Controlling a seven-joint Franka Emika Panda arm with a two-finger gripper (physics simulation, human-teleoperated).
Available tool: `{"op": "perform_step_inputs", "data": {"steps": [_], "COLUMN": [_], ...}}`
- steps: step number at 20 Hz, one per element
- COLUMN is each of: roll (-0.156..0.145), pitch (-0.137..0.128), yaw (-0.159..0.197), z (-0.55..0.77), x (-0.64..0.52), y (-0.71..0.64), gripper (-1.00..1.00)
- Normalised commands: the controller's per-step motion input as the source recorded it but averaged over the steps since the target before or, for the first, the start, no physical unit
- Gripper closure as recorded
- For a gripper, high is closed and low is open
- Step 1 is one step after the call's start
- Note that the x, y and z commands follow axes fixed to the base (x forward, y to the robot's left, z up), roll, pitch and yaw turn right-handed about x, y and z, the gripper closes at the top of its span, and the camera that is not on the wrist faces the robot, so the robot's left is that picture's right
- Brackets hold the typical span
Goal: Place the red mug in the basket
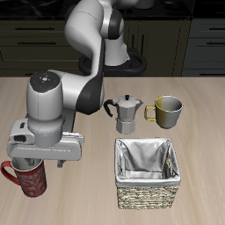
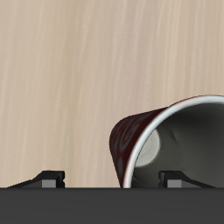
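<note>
The red mug (image 1: pixel 32 181) stands near the table's front edge, its red loop handle (image 1: pixel 8 172) pointing away from the basket. My gripper (image 1: pixel 41 164) is directly over it, just above its rim, jaws open with the mug's wall between them. In the wrist view the mug (image 2: pixel 140 140) is close, its pale grey inside (image 2: pixel 188 140) showing. The gripper (image 2: pixel 114 180) straddles the mug's wall, with one fingertip (image 2: pixel 51 179) outside it and the other fingertip (image 2: pixel 175 178) over the opening. The wicker basket (image 1: pixel 148 192), lined with white-grey cloth, stands empty beside the mug near the front edge.
A metal moka pot (image 1: pixel 126 113) and an olive-yellow mug (image 1: pixel 166 110) stand farther back, behind the basket. My arm's base is at the table's back, with dark cabinets behind it.
</note>
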Motion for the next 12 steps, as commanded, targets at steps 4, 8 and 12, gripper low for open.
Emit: {"op": "perform_step_inputs", "data": {"steps": [4,8,12], "roll": [-0.007,-0.008,-0.007], "pitch": [0.005,-0.001,-0.041], "yaw": [0.002,-0.053,-0.041], "z": [-0.07,0.04,0.21], "x": [-0.07,-0.16,-0.15], "y": [-0.18,-0.25,-0.18], "gripper": [1.00,1.00,1.00]}}
